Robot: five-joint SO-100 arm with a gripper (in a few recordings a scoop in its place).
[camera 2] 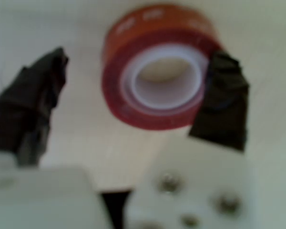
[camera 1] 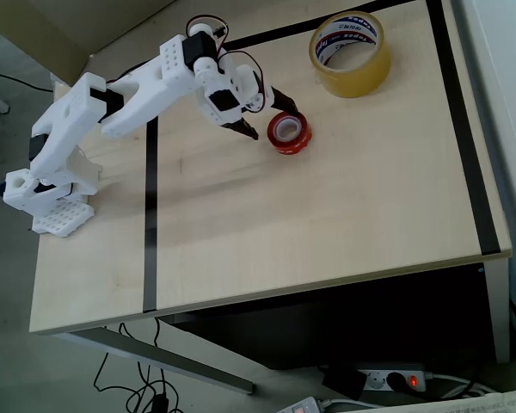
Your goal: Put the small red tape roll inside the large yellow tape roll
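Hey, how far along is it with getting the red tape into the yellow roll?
Early. The gripper has reached the small red tape roll, jaws open around it, nothing gripped. The roll lies flat on the table. Gripping, lifting and dropping it into the large yellow tape roll remain.

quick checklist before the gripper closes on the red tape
1. Gripper open: ok, the black fingers stand apart.
2. Small red tape roll between the fingers: ok in the wrist view; one finger overlaps its rim, the other stands off.
3. Roll lying flat on the table: ok.
4. Finger height against the roll: cannot tell.
5. Large yellow tape roll flat, hole up: ok.
6. Way between the two rolls free: ok.
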